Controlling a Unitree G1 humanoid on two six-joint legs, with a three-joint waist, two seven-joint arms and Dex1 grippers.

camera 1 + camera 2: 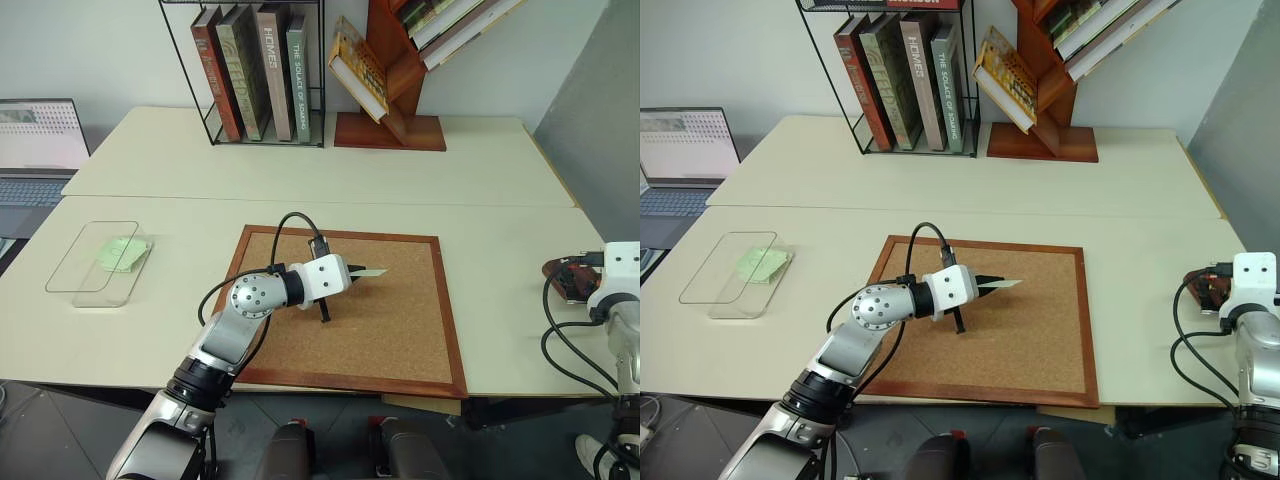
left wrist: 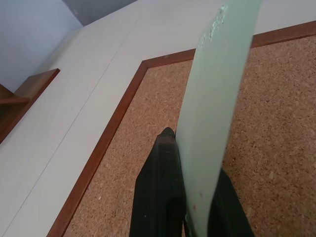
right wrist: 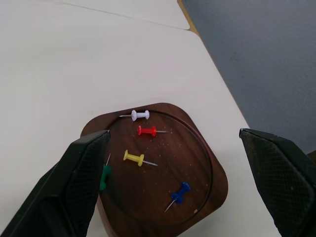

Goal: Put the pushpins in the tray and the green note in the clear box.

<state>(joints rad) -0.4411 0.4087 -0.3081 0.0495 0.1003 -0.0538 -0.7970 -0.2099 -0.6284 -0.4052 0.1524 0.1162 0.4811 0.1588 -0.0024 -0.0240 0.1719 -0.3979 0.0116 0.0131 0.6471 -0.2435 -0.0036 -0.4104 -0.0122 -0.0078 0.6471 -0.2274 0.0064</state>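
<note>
Pins look settled: five pushpins point(image 3: 140, 158) lie in the tray point(image 3: 217, 190) at the desk's point(image 1: 300, 190) three o'clock edge, right hand point(image 3: 180, 185) spread wide and empty above it. Left hand point(image 1: 352, 280) pinches a green note point(image 1: 372, 272) over the cork board point(image 1: 400, 330); that one must cross to the clear box point(image 1: 75, 275) at nine o'clock, where another green sheet point(image 1: 122, 254) already sits.

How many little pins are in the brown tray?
5, all lying in the tray: white pushpin at the far edge, red pushpin beside it, yellow pushpin mid-tray, blue pushpin nearer, green pushpin partly behind a pincer finger. More may be hidden.
</note>
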